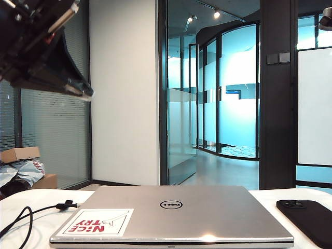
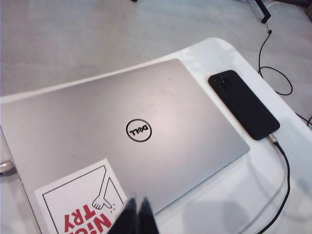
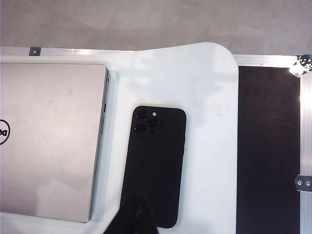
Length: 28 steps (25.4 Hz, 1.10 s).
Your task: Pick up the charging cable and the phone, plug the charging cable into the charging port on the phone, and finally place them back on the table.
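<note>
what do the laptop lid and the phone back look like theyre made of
Laptop lid: probably brushed or anodised metal, going by its silver-grey satin sheen and soft glare; painted plastic is possible. Phone: matte black, with almost no reflection, so likely a soft plastic or silicone case, or frosted glass; the pictures do not settle which.

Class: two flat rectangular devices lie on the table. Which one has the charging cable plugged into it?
The phone, the small black slab beside the laptop; the charging cable enters its end. The silver laptop has another plug at its left edge.

Behind the worktop you face a white wall [image 1: 124, 93], with window blinds [image 1: 52, 135] toward its left edge. A glass corridor [image 1: 223, 93] glows blue, 2 ceiling lights [image 1: 216, 14] shine overhead, and grey floor [image 1: 223, 171] runs away.
</note>
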Each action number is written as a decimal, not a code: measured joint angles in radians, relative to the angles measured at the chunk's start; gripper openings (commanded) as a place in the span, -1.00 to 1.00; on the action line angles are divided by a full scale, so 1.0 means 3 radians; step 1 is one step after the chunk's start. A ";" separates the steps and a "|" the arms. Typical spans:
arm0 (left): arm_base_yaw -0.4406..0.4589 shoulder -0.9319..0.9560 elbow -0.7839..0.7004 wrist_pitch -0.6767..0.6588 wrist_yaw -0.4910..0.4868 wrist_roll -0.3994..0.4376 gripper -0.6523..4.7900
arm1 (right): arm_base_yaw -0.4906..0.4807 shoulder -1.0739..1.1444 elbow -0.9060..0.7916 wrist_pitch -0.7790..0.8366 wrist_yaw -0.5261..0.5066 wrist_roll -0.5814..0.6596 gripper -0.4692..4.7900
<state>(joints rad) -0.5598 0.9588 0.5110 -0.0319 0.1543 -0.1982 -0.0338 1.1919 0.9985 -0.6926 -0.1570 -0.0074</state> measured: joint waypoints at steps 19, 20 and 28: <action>0.0721 -0.1359 -0.0365 0.0320 0.0008 0.0228 -0.78 | 0.0001 0.0011 0.0000 0.0019 -0.0001 0.0000 -0.82; 0.0853 -0.1475 -0.0418 0.0268 0.0008 0.0228 -0.78 | 0.0001 0.0013 0.0000 0.0019 0.0000 0.0000 -0.82; 0.1328 -0.2272 -0.1045 0.0179 0.0005 0.0366 -0.78 | 0.0001 0.0014 0.0000 0.0019 0.0001 0.0000 -0.82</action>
<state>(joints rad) -0.1616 0.2771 0.1974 0.0219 0.1558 -0.0883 -0.0334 1.1961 0.9985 -0.6868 -0.1566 -0.0074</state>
